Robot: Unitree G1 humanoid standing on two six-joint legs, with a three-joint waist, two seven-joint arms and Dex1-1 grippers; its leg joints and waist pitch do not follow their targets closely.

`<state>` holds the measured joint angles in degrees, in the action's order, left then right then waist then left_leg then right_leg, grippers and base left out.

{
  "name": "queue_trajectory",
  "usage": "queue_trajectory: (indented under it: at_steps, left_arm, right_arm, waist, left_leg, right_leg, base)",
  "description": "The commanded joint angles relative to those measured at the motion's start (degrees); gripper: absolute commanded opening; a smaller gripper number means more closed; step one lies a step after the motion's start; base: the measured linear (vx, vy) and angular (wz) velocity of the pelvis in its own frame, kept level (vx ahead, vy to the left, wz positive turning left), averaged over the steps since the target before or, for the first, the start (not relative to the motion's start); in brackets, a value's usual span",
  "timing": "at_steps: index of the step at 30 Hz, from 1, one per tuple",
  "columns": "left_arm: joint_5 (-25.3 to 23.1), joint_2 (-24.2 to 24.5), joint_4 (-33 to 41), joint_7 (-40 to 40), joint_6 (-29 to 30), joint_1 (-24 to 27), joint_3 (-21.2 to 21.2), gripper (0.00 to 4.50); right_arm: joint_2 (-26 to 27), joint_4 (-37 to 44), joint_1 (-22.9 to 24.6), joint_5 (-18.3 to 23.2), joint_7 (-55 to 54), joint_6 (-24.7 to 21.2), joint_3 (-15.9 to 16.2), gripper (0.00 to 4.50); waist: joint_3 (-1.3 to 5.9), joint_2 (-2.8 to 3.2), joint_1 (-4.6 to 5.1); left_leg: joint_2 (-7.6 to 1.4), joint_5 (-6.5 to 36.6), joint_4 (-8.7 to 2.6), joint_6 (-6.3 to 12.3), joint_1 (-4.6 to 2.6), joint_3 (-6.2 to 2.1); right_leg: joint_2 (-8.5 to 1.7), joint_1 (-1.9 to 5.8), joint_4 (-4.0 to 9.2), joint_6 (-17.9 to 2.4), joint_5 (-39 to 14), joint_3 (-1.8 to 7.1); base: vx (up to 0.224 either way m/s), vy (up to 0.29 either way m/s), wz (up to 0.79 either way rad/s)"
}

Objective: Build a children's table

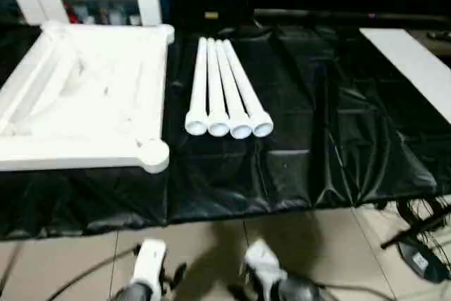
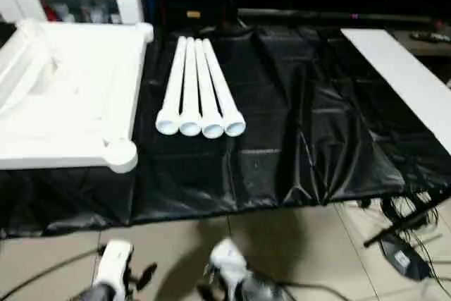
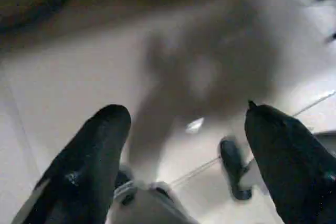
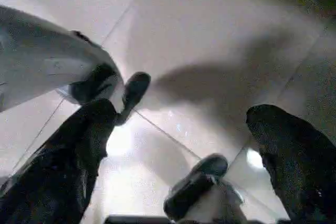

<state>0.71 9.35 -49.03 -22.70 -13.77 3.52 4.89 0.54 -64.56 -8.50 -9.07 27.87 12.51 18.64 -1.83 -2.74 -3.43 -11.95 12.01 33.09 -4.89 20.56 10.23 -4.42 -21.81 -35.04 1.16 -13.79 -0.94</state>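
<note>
White tabletop & legs, black sheet, floor prob. beige.

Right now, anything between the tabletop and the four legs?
Nothing. In the left eye view only a strip of black sheet separates the tabletop from the legs, which lie side by side to its right, not touching it.

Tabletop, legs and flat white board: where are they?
tabletop [image 1: 84, 89], left eye view, its ribbed underside.
legs [image 1: 224, 89], left eye view, middle of the four tubes.
flat white board [image 1: 416, 65], left eye view, its top face.
</note>
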Motion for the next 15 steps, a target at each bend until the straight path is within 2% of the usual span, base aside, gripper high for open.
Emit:
queue_trajectory:
  at_steps: [1,2,3,4,5,6,7,8,9,10,12,13,14,15]
  left_arm:
    - [1.49,0.68,8.89,-5.56,-1.30,3.15,1.94,3.98]
    - [2.47,1.79,14.89,-8.28,-0.99,5.81,3.21,3.98]
    - [3.38,2.84,19.81,-10.15,-0.45,7.95,4.25,3.98]
    - [3.55,3.03,20.71,-10.49,-0.35,8.33,4.43,3.98]
    - [4.30,3.97,24.71,-11.79,0.21,10.02,5.31,3.98]
    - [5.36,4.99,29.29,-12.89,0.95,11.90,5.92,3.98]
    - [6.32,5.84,33.18,-13.60,1.77,13.44,6.28,3.98]
    - [6.92,6.47,36.75,-14.24,2.73,14.89,6.32,3.98]
    - [7.28,7.25,40.80,-14.66,3.48,16.48,6.35,3.98]
    - [7.30,7.35,41.34,-14.70,3.58,16.69,6.34,3.98]
    - [9.29,8.96,49.44,-15.41,6.07,19.89,5.75,3.98]
    - [10.44,10.17,53.67,-15.94,7.43,21.53,5.53,3.98]
    - [10.94,10.79,55.55,-16.23,8.06,22.24,5.48,3.98]
    - [11.60,11.60,58.27,-16.21,8.99,23.24,5.05,3.98]
  right_arm:
    - [-1.45,7.16,1.95,1.24,5.16,2.08,0.66,4.50]
    - [-2.55,11.84,3.64,2.09,7.79,2.00,1.02,4.50]
    - [-3.59,15.97,5.05,3.17,10.18,1.28,1.29,4.50]
    - [-3.78,16.72,5.31,3.36,10.62,1.15,1.35,4.50]
    - [-4.60,20.04,6.40,4.31,12.55,0.48,1.58,4.50]
    - [-6.20,25.25,8.08,5.19,14.80,-0.30,2.54,4.50]
    - [-7.77,30.93,9.82,6.70,17.27,-2.01,3.48,4.50]
    - [-9.13,35.90,11.36,7.39,19.00,-3.06,4.10,4.50]
    - [-10.61,40.58,12.57,7.36,19.81,-3.35,4.37,4.50]
    - [-10.79,41.16,12.71,7.32,19.87,-3.36,4.37,4.50]
    - [-13.20,50.08,14.03,10.36,22.76,-6.85,3.51,4.50]
    - [-14.49,55.24,14.54,12.86,24.44,-9.80,2.95,4.50]
    - [-15.06,57.53,14.73,13.98,25.13,-11.19,2.68,4.50]
    - [-16.12,61.23,14.93,15.87,26.18,-13.44,2.42,4.50]
  waist:
    - [1.24,0.75,-0.23]
    - [1.01,0.38,0.10]
    - [1.10,0.55,-0.26]
    - [0.92,0.47,-0.10]
    - [1.00,0.42,-0.19]
    - [0.82,0.49,-0.11]
    - [0.51,0.28,-0.53]
    - [0.86,0.00,-0.56]
    - [0.82,-0.08,-0.58]
    - [0.84,-0.17,-0.40]
    - [0.92,-0.30,-0.36]
    - [0.65,-0.78,-0.31]
    - [0.72,-0.63,-0.44]
    - [0.81,-0.76,-0.29]
  left_leg:
    - [-2.96,18.39,-4.89,3.19,-0.31,-0.55]
    - [-2.77,20.58,-5.05,2.94,-0.43,-0.38]
    - [-2.92,20.79,-5.14,2.78,-0.34,-0.68]
    - [-2.81,21.25,-5.17,2.67,-0.35,-0.53]
    - [-2.80,21.34,-5.26,2.51,-0.37,-0.65]
    - [-2.72,21.25,-5.30,2.42,-0.32,-0.58]
    - [-2.72,21.40,-5.41,2.35,-0.23,-0.67]
    - [-2.78,20.88,-5.22,2.52,-0.25,-0.64]
    - [-2.57,19.56,-5.23,2.78,-0.11,-0.58]
    - [-2.43,19.14,-5.15,2.91,-0.10,-0.45]
    - [-2.37,18.42,-5.08,2.51,-0.17,-0.47]
    - [-2.30,18.38,-5.23,2.71,0.12,-0.53]
    - [-2.37,18.37,-5.25,2.64,0.07,-0.66]
    - [-2.29,17.55,-5.09,2.97,-0.05,-0.60]
  right_leg:
    - [-3.76,1.71,4.19,-14.14,-3.12,1.76]
    - [-3.33,1.20,4.61,-13.30,-6.76,1.84]
    - [-3.63,1.44,4.53,-12.92,-7.51,1.94]
    - [-3.39,1.19,4.69,-12.54,-8.58,2.04]
    - [-3.25,1.18,4.80,-11.42,-9.49,2.09]
    - [-3.09,0.92,4.84,-11.30,-9.53,2.14]
    - [-2.91,1.18,4.83,-10.26,-9.77,2.12]
    - [-2.96,1.26,4.76,-9.89,-9.04,2.14]
    - [-2.64,1.36,4.61,-9.27,-7.49,2.07]
    - [-2.46,1.09,4.63,-9.02,-6.89,2.06]
    - [-2.34,1.12,4.50,-9.00,-6.20,2.03]
    - [-2.26,1.25,4.41,-8.55,-6.32,2.02]
    - [-2.29,1.34,4.34,-8.26,-6.30,2.02]
    - [-2.09,1.16,4.27,-7.96,-5.28,1.99]
  base:
    - [0.000,0.000,0.00]
    - [0.000,0.000,0.00]
    - [0.000,0.000,0.00]
    - [0.000,0.000,0.00]
    - [0.000,0.000,0.00]
    - [0.000,0.000,0.00]
    - [0.000,0.000,0.00]
    - [0.000,0.000,0.00]
    - [0.000,0.000,0.00]
    - [0.000,0.000,0.00]
    - [0.000,0.000,0.00]
    - [0.000,0.000,0.00]
    - [0.000,0.000,0.00]
    - [0.000,0.000,0.00]
